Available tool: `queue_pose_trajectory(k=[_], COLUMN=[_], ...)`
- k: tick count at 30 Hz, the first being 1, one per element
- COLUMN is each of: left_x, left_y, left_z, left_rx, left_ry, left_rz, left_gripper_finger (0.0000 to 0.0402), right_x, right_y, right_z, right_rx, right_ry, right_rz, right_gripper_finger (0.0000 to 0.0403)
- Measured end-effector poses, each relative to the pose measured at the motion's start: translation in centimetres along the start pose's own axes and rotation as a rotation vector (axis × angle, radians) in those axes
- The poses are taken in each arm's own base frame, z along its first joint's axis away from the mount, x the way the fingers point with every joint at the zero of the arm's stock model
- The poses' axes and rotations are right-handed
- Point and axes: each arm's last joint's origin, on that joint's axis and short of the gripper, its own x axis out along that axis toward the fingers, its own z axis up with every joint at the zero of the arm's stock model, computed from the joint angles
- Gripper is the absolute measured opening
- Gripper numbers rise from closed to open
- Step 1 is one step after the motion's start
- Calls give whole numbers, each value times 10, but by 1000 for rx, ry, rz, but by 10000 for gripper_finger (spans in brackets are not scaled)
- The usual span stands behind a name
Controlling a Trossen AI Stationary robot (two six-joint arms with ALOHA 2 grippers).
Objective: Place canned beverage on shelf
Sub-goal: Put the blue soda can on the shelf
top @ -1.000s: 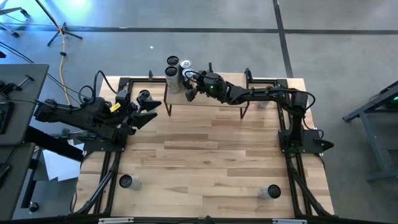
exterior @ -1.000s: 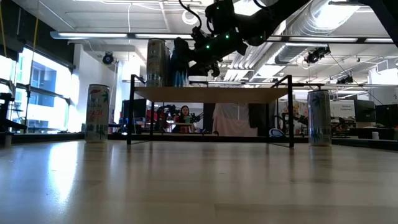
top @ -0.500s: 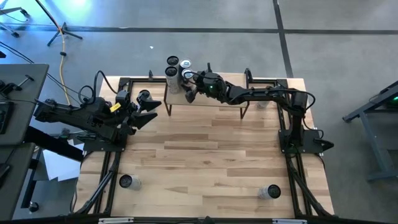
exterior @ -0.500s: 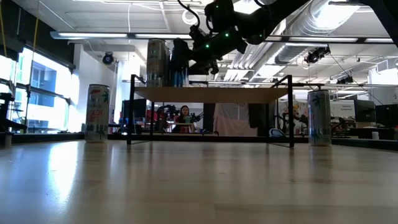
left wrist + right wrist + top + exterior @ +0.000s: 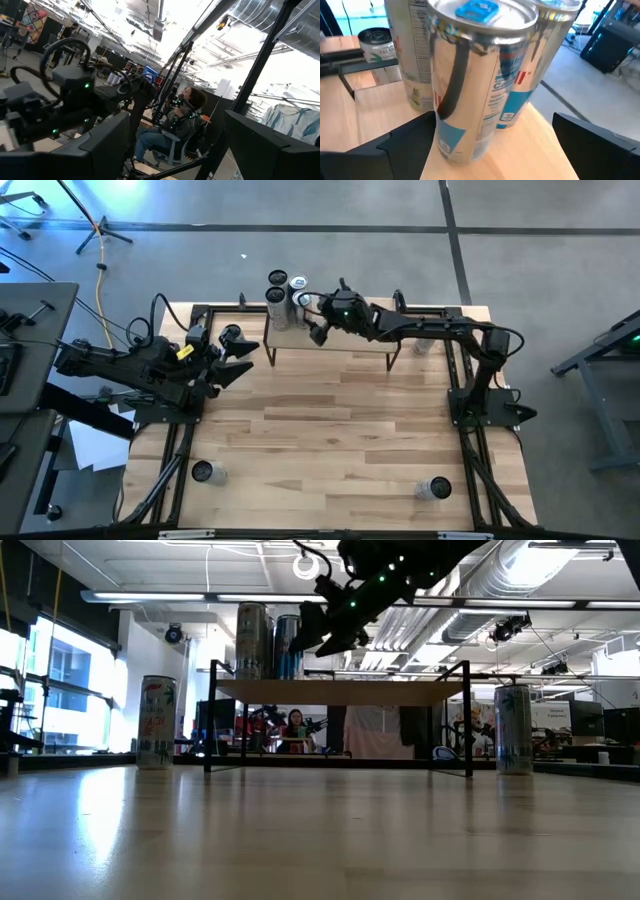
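Left gripper [image 5: 243, 358]: waits at the table's left side, fingers parted, nothing between them.
Change: the right gripper [image 5: 316, 320] has let go of the blue can [image 5: 470, 80] and begun to back away; the placing looks done.
Can: upright on the shelf [image 5: 340, 690], ahead of the right fingers [image 5: 380, 150], beside three other cans [image 5: 276, 288].
Right fingers: spread wide, touching nothing.

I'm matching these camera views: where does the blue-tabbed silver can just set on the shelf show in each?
High view: blue-tabbed silver can at shelf's left end, beside right gripper.
Low view: on light-wood shelf, its left end.
Left wrist: not in view.
Right wrist: centre.
Shared landmark: the shelf.
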Motion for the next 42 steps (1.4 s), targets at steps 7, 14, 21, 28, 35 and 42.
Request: queue_pose_trajectory(k=[7,14,21,28,35,42], left_x=[0,0,0,0,0,0], left_y=[0,0,1,1,1,1], left_z=[0,0,0,0,0,0], left_rx=[36,36,35,44,44,79], left_ry=[-2,-5,-10,-10,-10,-10], left_rz=[4,11,24,27,27,28], left_gripper_finger=[296,296,296,296,296,296], right_x=[-32,-68,-91,-91,-94,-94], right_y=[-6,-13,-15,-8,-3,-1], right_z=[14,12,-11,-29,-33,-33], right_rx=[-98,-97,-16,225,437,510], right_ry=[33,150,139,-175,-284,-274], right_rz=[141,349,470,489,481,453], right_gripper_finger=[387,387,387,387,387,387])
